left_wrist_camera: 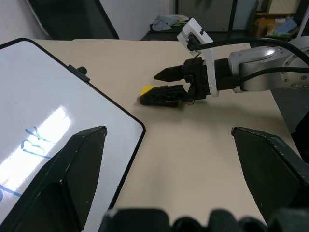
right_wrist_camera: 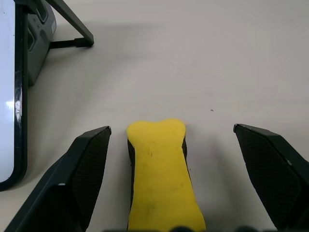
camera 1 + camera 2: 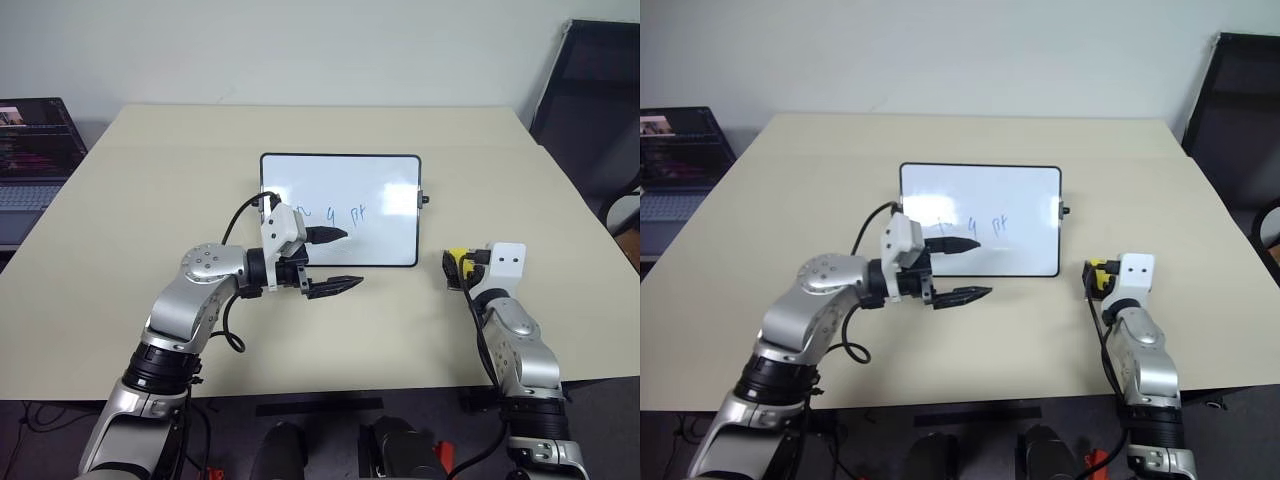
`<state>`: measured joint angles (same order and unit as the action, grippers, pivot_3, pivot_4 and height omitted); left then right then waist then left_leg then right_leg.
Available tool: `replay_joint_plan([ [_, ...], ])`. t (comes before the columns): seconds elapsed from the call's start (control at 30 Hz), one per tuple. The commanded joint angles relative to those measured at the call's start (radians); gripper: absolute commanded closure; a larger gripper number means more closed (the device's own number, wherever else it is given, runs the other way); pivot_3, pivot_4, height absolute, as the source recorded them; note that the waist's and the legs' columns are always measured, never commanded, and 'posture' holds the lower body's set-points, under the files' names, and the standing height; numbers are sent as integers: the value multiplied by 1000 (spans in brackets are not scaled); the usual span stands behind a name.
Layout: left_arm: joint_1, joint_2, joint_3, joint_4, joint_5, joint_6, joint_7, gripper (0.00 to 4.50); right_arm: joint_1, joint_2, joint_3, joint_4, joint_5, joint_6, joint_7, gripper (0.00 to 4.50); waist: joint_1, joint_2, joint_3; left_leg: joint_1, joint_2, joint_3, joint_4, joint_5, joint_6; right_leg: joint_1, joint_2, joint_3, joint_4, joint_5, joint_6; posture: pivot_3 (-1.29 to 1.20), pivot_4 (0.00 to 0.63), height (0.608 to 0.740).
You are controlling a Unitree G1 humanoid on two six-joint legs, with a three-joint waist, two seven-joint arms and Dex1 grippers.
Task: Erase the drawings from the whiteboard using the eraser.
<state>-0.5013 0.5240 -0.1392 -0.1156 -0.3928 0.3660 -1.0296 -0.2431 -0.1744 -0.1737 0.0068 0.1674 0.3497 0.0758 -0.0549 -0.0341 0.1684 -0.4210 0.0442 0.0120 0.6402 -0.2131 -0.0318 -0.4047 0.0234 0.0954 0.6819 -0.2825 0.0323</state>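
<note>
Since the blue drawings [image 3: 332, 213] are all intact at the centre of the board [image 3: 385, 205], no wiping has begun; by my reading the eraser must first be gripped, then carried over and rubbed across them.

In the left eye view, the left tool [image 3: 340, 260] hangs open at mid-frame over the board's lower edge, holding nothing. At lower right the right tool [image 3: 458, 270] sits at the eraser [image 3: 457, 255], just beside the board's right corner. The beige worktop [image 3: 150, 180] is bare apart from the board and eraser; a laptop [image 3: 35, 150] shows at the left edge and a dark chair [image 3: 595, 110] at upper right, before a pale wall.

In the left wrist view, the right tool's fingers [image 1: 169, 75] straddle the eraser, one above, one beside it, on the worktop at mid-frame.

In the right wrist view, the eraser lies at bottom centre between wide-spread fingers, neither touching it: open, not yet gripping.
</note>
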Motion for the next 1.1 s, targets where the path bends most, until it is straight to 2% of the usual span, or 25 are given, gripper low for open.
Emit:
replay_joint_plan([
  [0.03, -13, -1, 12, -26, 0, -15, 3, 0, 1, -5, 3, -12, -7, 4, -1, 385, 0, 0, 0, 0, 0, 0, 0, 0, 0, 0, 0, 0, 0, 0, 0, 0, 150, 740],
  [0.47, -9, -1, 10, -32, -1, -12, 6, 0, -32, -10, 23, -160, -20, 266, -58, 385, 0, 0, 0, 0, 0, -1, 0, 0, 0, 0, 0, 0, 0, 0, 0, 0, 150, 740],
  [0.67, -11, -3, 10, -22, 2, -18, 4, 0, -74, 6, -18, -256, 38, 449, -72, 385, 0, 0, 0, 0, 0, -1, 0, 0, 0, 0, 0, 0, 0, 0, 0, 0, 150, 740],
  [0.93, -12, -13, 7, -18, 5, -25, 6, 0, -134, -15, -16, -266, 45, 599, -76, 385, 0, 0, 0, 0, 0, -1, 0, 0, 0, 0, 0, 0, 0, 0, 0, 0, 150, 740],
  [1.1, -7, -7, 4, -21, -3, -25, -22, 0, -145, -46, -9, -252, 37, 628, -52, 385, -1, 0, 0, 0, 0, 0, 0, 0, 0, 0, 0, 0, 0, 0, 0, 0, 150, 740],
])
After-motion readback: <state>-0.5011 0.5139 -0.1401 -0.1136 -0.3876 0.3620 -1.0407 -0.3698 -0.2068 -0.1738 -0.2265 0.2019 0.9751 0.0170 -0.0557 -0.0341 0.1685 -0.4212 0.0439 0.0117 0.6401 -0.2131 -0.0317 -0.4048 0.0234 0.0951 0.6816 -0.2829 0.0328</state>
